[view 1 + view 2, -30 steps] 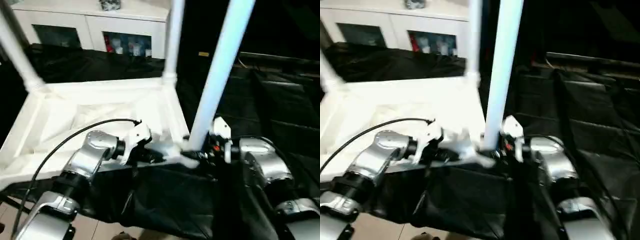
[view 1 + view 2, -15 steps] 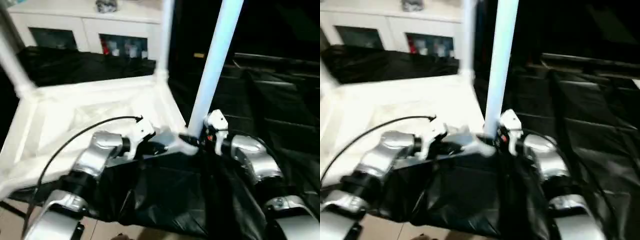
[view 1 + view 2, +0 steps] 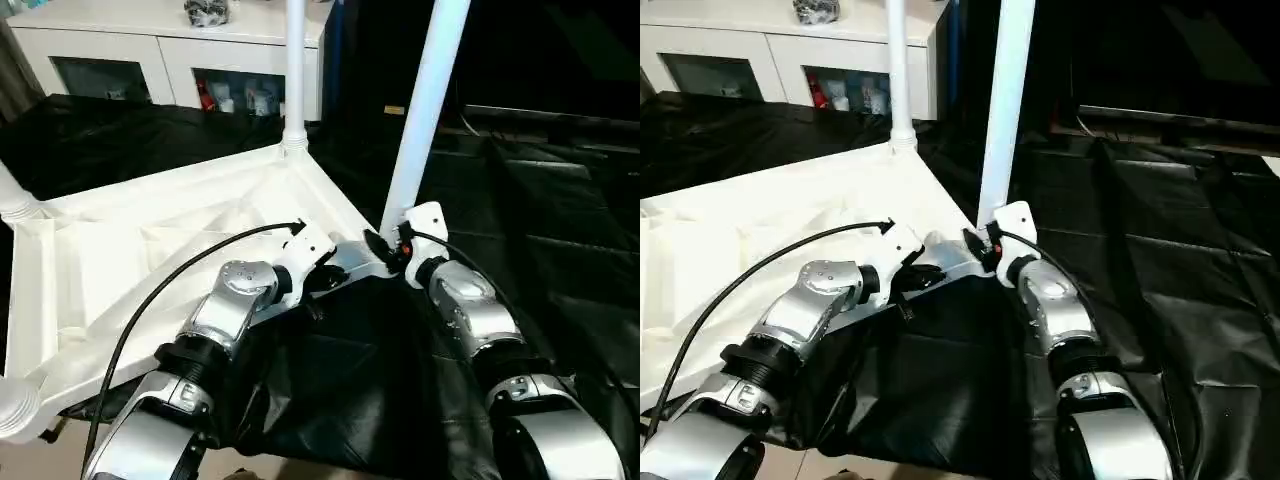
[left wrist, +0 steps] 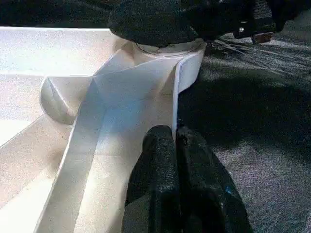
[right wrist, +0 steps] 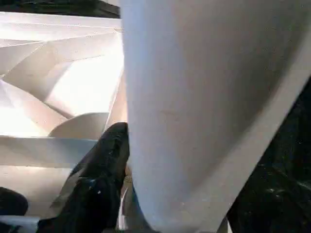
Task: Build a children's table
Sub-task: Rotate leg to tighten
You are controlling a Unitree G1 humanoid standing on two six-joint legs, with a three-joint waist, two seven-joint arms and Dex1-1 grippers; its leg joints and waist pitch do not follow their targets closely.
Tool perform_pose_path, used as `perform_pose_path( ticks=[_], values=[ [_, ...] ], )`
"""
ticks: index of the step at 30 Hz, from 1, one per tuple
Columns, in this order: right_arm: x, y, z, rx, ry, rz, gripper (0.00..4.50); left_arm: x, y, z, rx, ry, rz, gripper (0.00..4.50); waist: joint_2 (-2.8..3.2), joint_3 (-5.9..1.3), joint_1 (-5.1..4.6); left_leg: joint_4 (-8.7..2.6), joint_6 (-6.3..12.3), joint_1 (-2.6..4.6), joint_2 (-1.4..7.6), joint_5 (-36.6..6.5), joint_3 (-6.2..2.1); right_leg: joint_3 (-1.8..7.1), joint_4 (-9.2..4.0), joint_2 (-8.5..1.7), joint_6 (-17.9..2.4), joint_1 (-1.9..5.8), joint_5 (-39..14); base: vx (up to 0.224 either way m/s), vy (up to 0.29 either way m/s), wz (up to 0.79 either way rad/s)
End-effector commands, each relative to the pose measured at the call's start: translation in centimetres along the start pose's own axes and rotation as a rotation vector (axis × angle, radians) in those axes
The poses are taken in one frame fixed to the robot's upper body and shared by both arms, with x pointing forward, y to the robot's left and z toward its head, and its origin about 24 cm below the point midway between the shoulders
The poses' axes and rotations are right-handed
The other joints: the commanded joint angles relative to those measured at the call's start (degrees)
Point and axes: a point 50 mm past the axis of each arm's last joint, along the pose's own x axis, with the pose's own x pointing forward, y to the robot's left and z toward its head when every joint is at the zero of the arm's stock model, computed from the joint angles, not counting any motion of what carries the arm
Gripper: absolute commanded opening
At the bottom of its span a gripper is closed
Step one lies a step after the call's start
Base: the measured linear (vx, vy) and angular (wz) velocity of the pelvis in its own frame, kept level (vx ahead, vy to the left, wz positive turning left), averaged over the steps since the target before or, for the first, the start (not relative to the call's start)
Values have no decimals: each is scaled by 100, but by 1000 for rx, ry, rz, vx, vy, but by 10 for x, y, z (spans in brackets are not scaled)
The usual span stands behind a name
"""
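Note:
The children's table lies upside down: its white tabletop [image 3: 150,250] shows its ribbed underside on the black cloth. One white leg [image 3: 425,100] stands in the near right corner socket and another leg [image 3: 294,70] stands in the far corner. A third leg's base [image 3: 12,200] is at the left edge. My left gripper [image 4: 175,141] is shut on the tabletop's thin rim beside that near right socket. My right gripper [image 3: 385,250] is closed around the foot of the near right leg [image 5: 204,97], with one black finger [image 5: 104,165] pressed against it.
A white cabinet [image 3: 170,50] with glass-fronted doors stands behind the work. Black cloth [image 3: 540,200] covers the surface to the right. Another white leg's ribbed base [image 3: 15,410] sits at the near left. A black cable [image 3: 150,290] runs along my left forearm.
The gripped corner and both grippers have moved away from me, and the tabletop has turned, its far leg swinging left. The view has also shifted.

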Motion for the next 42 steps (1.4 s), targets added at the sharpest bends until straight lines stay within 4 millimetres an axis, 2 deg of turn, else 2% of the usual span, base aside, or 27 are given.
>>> perform_pose_path(
  ticks=[1,5,9,11,12,13,14,16,17,19,22,28,31,32,35,36,37,38,40,42],
  values=[
    [7,39,-25,28,109,215,304,4,-1,27,32,-117,5,0,-50,-295,-1,-386,202,9,252,-1412,-144,287,-514,-456,-1050,191,-1585,0,0,0],
    [-3,25,-26,-33,137,299,304,-6,0,21,78,-97,-101,0,-61,-299,-1,-375,231,3,248,-1387,-139,287,-511,-458,-1053,205,-1584,0,0,0],
    [-16,21,-26,-109,143,485,304,-18,0,15,100,-81,-204,0,-63,-327,37,-336,407,-27,267,-1002,-116,283,-423,-451,-1258,238,-844,0,0,0],
    [-19,21,-26,-115,141,518,304,-20,0,14,104,-78,-224,0,-60,-335,49,-318,466,-19,277,-893,-103,280,-388,-429,-1336,233,-552,0,0,0],
    [-25,19,-25,-100,138,597,304,-25,2,12,123,-70,-247,0,-68,-341,60,-307,563,-23,269,-777,-99,264,-357,-417,-1438,248,-299,0,0,0],
    [-29,19,-25,-91,140,646,304,-28,4,11,126,-65,-255,0,-64,-352,70,-292,595,-26,272,-769,-98,261,-343,-421,-1458,254,-250,0,0,0],
    [-30,19,-25,-90,141,653,304,-28,4,11,127,-64,-257,0,-80,-345,80,-290,651,-37,277,-746,-93,261,-341,-423,-1481,256,-226,0,0,0],
    [-38,18,-25,-97,165,759,290,-34,6,10,139,-53,-302,0,-70,-335,97,-297,644,-27,284,-844,-94,257,-360,-430,-1486,240,-409,0,0,0],
    [-40,18,-26,-101,174,790,273,-36,6,10,138,-49,-314,0,-74,-334,110,-298,627,-27,286,-866,-95,256,-365,-432,-1472,242,-474,0,0,0],
    [-50,18,-27,-105,214,907,268,-44,6,7,131,-37,-380,0,-72,-317,156,-318,524,12,309,-1032,-98,267,-399,-446,-1424,213,-853,0,0,0],
    [-54,19,-26,-103,228,959,235,-47,6,6,130,-28,-412,0,-64,-313,191,-330,480,30,324,-1093,-94,277,-402,-445,-1421,189,-916,0,0,0],
    [-61,22,-29,-90,288,1042,211,-50,6,3,134,-16,-431,0,-89,-316,235,-332,389,14,311,-1015,-99,281,-393,-459,-1358,210,-917,0,0,0],
    [-61,23,-31,-90,284,1030,208,-48,7,2,130,-18,-390,0,-92,-326,263,-318,408,9,306,-906,-96,282,-378,-458,-1336,210,-820,0,0,0],
    [-59,24,-31,-88,276,1015,207,-46,9,3,127,-19,-362,0,-74,-331,270,-316,402,11,306,-896,-99,279,-373,-459,-1345,208,-795,0,0,0],
    [-52,24,-32,-92,244,921,207,-41,13,5,114,-31,-277,0,-84,-319,266,-321,368,11,297,-941,-99,277,-393,-451,-1324,204,-867,0,0,0],
    [-48,24,-32,-91,229,857,207,-38,15,7,101,-40,-233,0,-79,-300,253,-335,274,21,294,-1096,-100,284,-427,-466,-1266,182,-1187,0,0,0],
    [-37,25,-34,-77,209,714,205,-31,17,11,80,-58,-149,0,-84,-297,248,-348,208,37,291,-1196,-112,285,-457,-478,-1200,191,-1446,0,0,0],
    [-37,25,-34,-77,209,714,205,-31,17,11,80,-58,-149,0,-77,-280,230,-364,159,51,296,-1255,-114,291,-474,-475,-1169,166,-1580,0,0,0],
    [-25,26,-36,-47,200,548,201,-24,18,15,59,-71,-72,0,-94,-275,205,-384,58,51,270,-1421,-140,278,-518,-489,-1018,192,-2047,0,0,0],
    [-17,28,-37,-7,188,429,197,-18,18,18,30,-83,-12,0,-81,-268,123,-405,-19,72,279,-1570,-157,283,-547,-488,-958,163,-2203,0,0,0]
  ],
)
